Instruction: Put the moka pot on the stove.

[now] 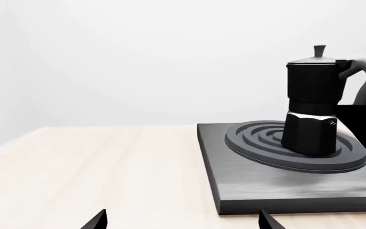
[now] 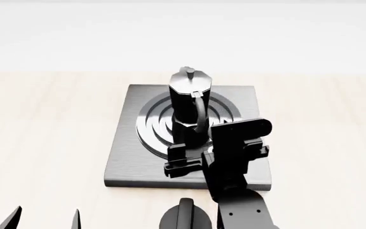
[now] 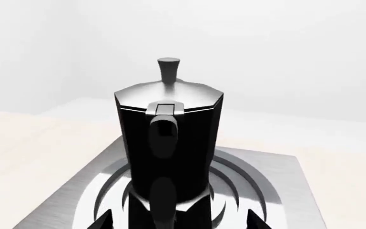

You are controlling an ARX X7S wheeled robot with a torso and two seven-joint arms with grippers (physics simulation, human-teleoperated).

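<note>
I am seeing no readable text, label, brand, number or sign in any view: nothing is showing on the tall faceted black moka pot [image 2: 189, 102] or on the flat square grey metal stove plate [image 2: 122, 164].

A pale wooden table [image 2: 55, 124] carries the stove [image 2: 132, 162] and a round black knob [image 2: 184, 219].

Head overhead; wrists low, near stove [image 2: 126, 162].
</note>
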